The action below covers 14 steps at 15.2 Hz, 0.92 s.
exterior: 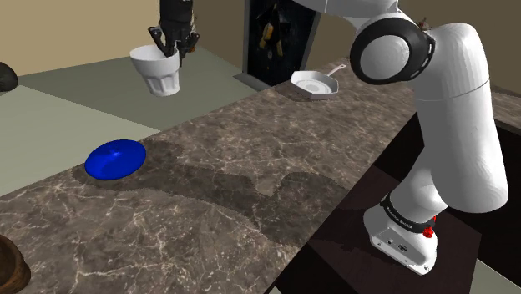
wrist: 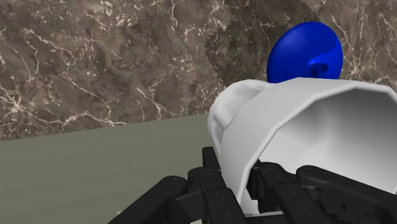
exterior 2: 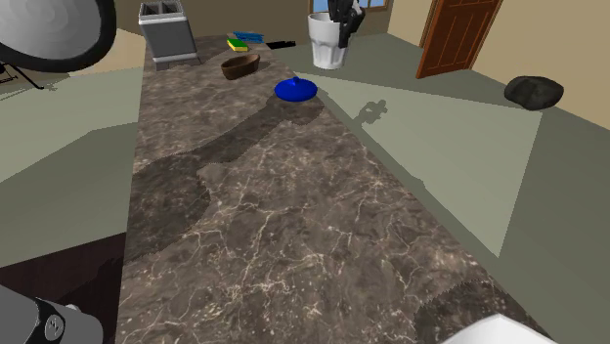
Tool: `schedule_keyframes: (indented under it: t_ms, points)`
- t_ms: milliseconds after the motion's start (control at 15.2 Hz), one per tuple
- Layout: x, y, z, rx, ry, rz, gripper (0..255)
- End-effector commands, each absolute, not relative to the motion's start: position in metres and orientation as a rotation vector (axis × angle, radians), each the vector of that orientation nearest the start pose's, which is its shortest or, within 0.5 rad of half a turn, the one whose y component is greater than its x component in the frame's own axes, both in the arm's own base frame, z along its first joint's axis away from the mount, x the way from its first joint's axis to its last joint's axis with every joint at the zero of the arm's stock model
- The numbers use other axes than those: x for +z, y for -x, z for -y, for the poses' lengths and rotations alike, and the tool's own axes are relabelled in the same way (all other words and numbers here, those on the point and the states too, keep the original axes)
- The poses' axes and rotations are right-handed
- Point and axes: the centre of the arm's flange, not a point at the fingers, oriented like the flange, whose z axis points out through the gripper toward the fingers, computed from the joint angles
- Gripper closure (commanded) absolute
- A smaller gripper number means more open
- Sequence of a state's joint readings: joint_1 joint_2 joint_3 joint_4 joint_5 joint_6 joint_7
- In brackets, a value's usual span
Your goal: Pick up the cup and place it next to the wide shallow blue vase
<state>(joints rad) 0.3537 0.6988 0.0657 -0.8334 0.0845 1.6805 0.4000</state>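
With the pincer, clasped one white cup by its rim, black fingers pinching the wall, mouth upward. Held it aloft, well clear of the dark marbled tabletop, out by the long edge that borders the grey-green floor. From the wrist view, looked past the cup at that edge, with floor on one side and marble on the other.

Found one wide shallow blue vase resting on the tabletop close to the same long edge, lower than the cup and apart from it. Saw bare marble all round the vase, nothing touching it.

Counted further along the tabletop, towards its far end in the second exterior view: one brown bowl near the vase, one grey box-shaped appliance at the opposite long edge, one yellow, green and blue sponge behind the bowl, and one slim black item beside the sponge, too small to name. Spotted one white pan near the other end of the tabletop, well apart from the vase.

Off the tabletop, noted one dark rock-like lump on the floor and one brown door beyond it.
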Motion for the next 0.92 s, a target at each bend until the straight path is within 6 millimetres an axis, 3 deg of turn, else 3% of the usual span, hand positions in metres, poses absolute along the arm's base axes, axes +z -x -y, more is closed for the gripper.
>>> schedule_keyframes:
  t_ms: [0, 858]
  points:
    - [0.522, -0.693, -0.308, -0.131, 2.964, -0.005, 255]
    - [0.454, -0.693, -0.308, -0.131, 2.964, -0.005, 255]
